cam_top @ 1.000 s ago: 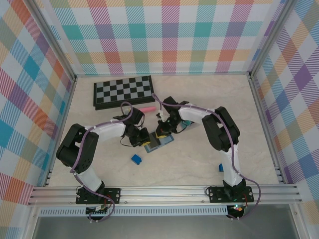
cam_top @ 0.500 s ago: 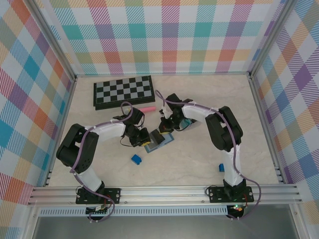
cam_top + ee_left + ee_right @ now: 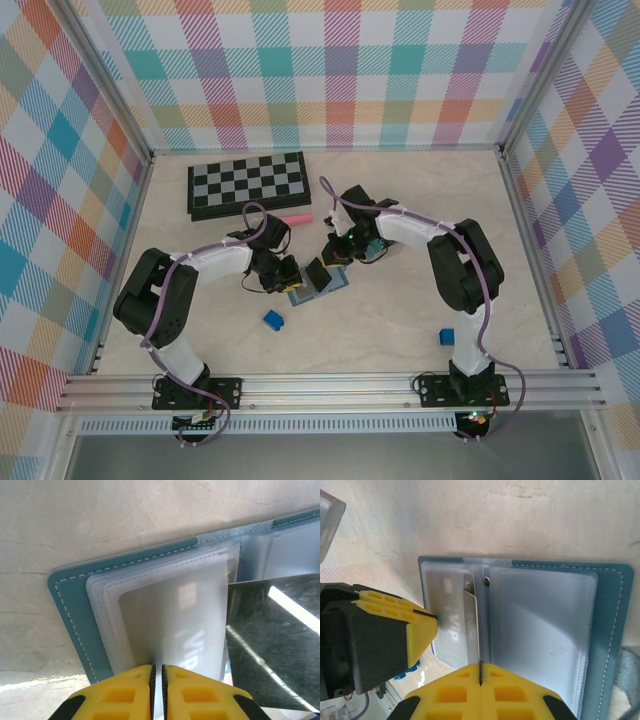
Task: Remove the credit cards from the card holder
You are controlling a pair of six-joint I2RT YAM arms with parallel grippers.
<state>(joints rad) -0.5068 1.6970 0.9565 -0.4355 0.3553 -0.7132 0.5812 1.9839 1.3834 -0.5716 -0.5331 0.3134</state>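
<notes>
Here's the pale marbled surface (image 3: 400, 320), with a folded chessboard (image 3: 248, 184) lying along its far left side. Both arms reach into the middle: the left arm (image 3: 200, 265) curls in from the near left, the right arm (image 3: 440, 240) bends in from the near right, and they meet over the card holder (image 3: 336, 282).

The card holder lies open and flat on the surface at the centre, just near of the chessboard's right end. On the left wrist camera its blue cover (image 3: 75, 605) with white stitching frames a stack of clear sleeves. The right wrist camera shows it spread open (image 3: 605, 630), with clear pockets on both halves.

The left hand (image 3: 288, 275) is down on the holder's left side. Up close, its yellow fingers (image 3: 158, 680) are pinched almost together on the edge of a clear sleeve.

The right hand (image 3: 330, 262) comes in from the far right. Its fingers (image 3: 480, 675) are pressed tight on the thin edge of a credit card (image 3: 471, 625). That card is tilted up over the holder, dark and glossy from the left wrist (image 3: 270, 645). Whether its far end sits inside a pocket, I can't tell.

A pink stick (image 3: 295, 219) lies just beyond the hands. One small blue block (image 3: 273, 319) sits near of the holder, and another (image 3: 447, 336) is well off to the near right.
</notes>
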